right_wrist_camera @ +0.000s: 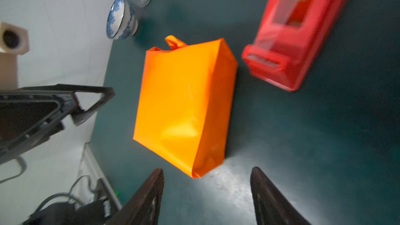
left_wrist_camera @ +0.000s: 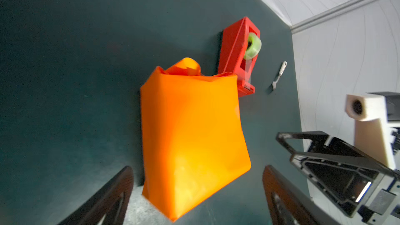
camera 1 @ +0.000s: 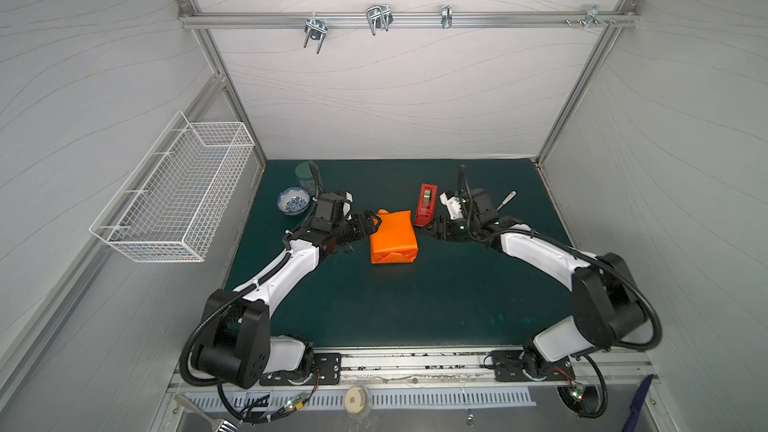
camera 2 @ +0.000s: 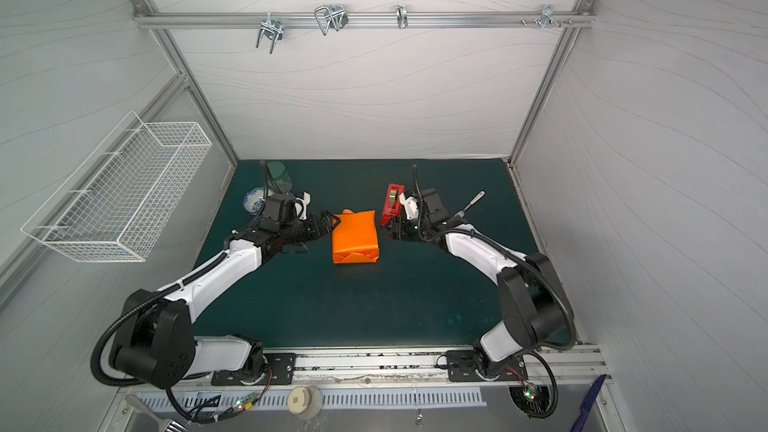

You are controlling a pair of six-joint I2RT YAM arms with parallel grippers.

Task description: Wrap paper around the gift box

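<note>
Far left on the wall I see a white wire basket (camera 1: 174, 197). At the back-left of the dark green counter (camera 1: 374, 309) are a glass jar (camera 1: 305, 174) and, just in front of it, a blue-and-white bowl (camera 1: 293, 200).

Left gripper (camera 1: 371, 222): jaws spread wide, holding nothing, sitting low at the parcel's far-left corner. In my left wrist view the fingers flank the parcel's near end. I can't tell whether they touch it.

Mid-counter, between the two arms, the gift box is fully covered and none of it shows. The paper (camera 1: 392, 238) is bright orange and glossy, pulled into a flat block lying on the counter. The top face is smooth with a light glare. The end nearest the arm bases is closed in triangular folds. At the far end, a curled tab (camera 1: 382, 213) sticks up at the left corner.

A red tape dispenser (camera 1: 426, 204) with a green roll sits just beside the parcel's far-right corner.

Right gripper (camera 1: 429, 229): jaws open and empty, just off the parcel's right side, close in front of the dispenser.

A small fork (camera 1: 506, 200) lies further right, well apart.
</note>
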